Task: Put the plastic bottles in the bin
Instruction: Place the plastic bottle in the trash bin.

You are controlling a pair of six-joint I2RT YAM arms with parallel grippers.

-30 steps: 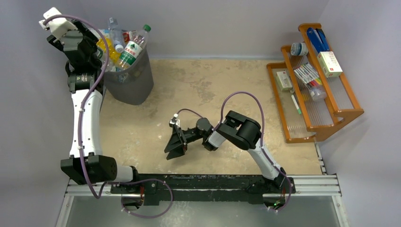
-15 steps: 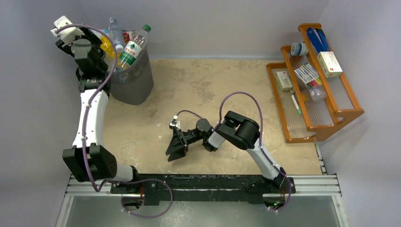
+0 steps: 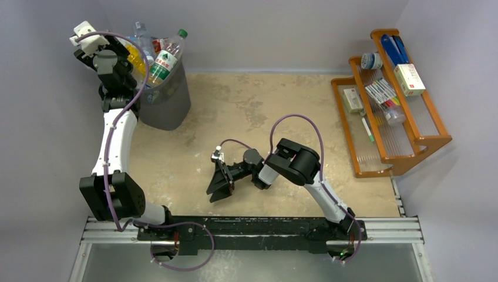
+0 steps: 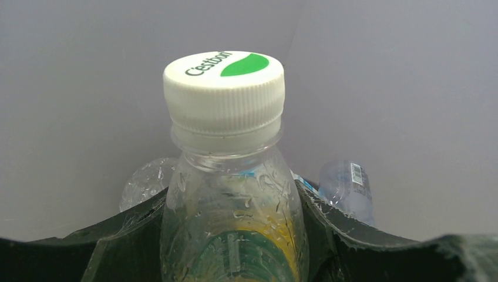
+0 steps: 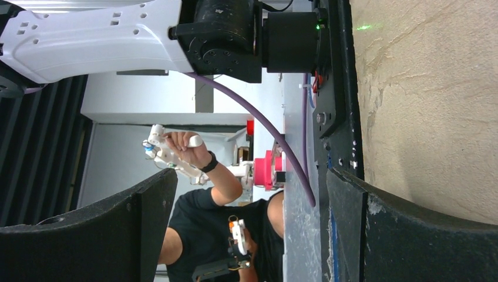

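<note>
The dark grey bin (image 3: pixel 167 107) stands at the table's far left, heaped with plastic bottles (image 3: pixel 164 59) above its rim. My left gripper (image 3: pixel 125 63) is at the bin's left rim, shut on a clear bottle (image 4: pixel 230 182) with a white cap and a yellow and green label. That bottle stands upright between the fingers (image 4: pixel 117 249) in the left wrist view, with two more clear bottles (image 4: pixel 347 188) behind it. My right gripper (image 3: pixel 218 183) is open and empty, low over the middle of the table. In the right wrist view (image 5: pixel 252 229) nothing lies between its fingers.
An orange wooden rack (image 3: pixel 431 138) with boxes and pens stands at the table's right edge. The black rail (image 3: pixel 252 229) with the arm bases runs along the near edge. Grey walls close the back and left.
My left arm has moved slightly right and down, keeping the held bottle at the bin's left rim. The right gripper has barely shifted.
</note>
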